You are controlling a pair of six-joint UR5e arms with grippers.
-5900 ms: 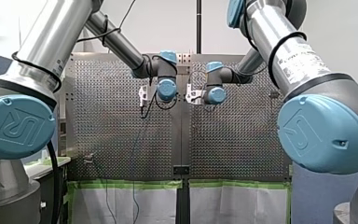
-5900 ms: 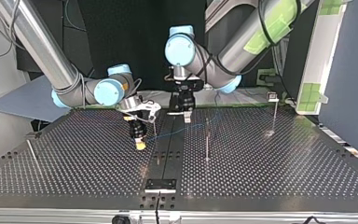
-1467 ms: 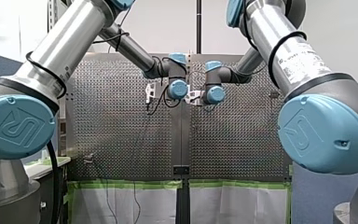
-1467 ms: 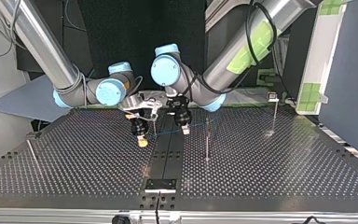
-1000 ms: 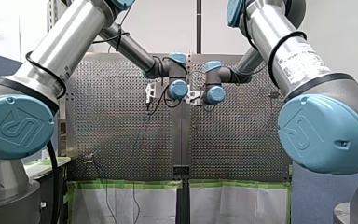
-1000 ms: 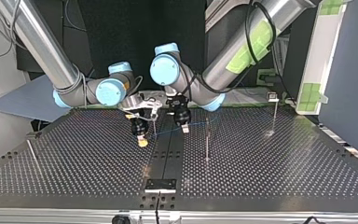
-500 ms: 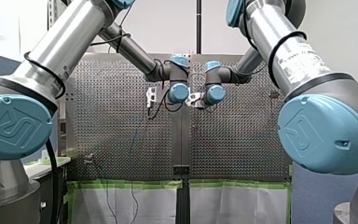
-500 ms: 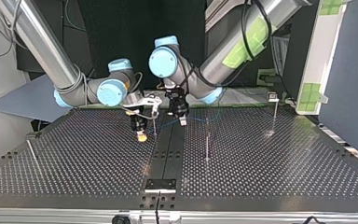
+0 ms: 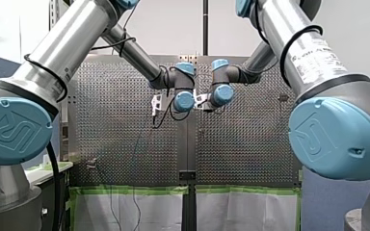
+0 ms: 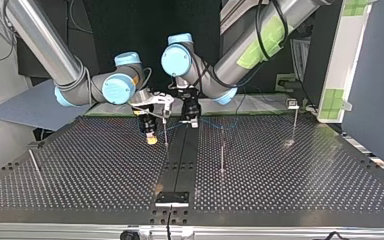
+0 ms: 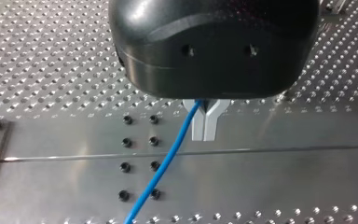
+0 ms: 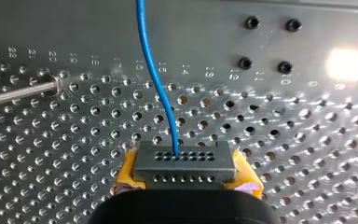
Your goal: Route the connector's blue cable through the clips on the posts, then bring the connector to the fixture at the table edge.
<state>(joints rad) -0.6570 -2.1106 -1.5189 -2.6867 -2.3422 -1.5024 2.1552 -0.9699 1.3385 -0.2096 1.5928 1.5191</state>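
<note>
R gripper [image 12: 186, 173] is clamped on the connector [image 12: 185, 161], w/ yellow pads [image 12: 126, 173] pinching its two ends. From the connector's face the blue cable [image 12: 157, 84] runs on ahead over the perforated table [image 12: 307, 186]. My L gripper [image 11: 204, 133] is pinched narrow on that same cable, which comes out from btwn its fingers. In top view both grippers sit close together at the table's far middle, a thin post [image 10: 165, 131] showing btwn them. The fixture [image 10: 171, 198] sits at the near edge, well apart from the connector
</note>
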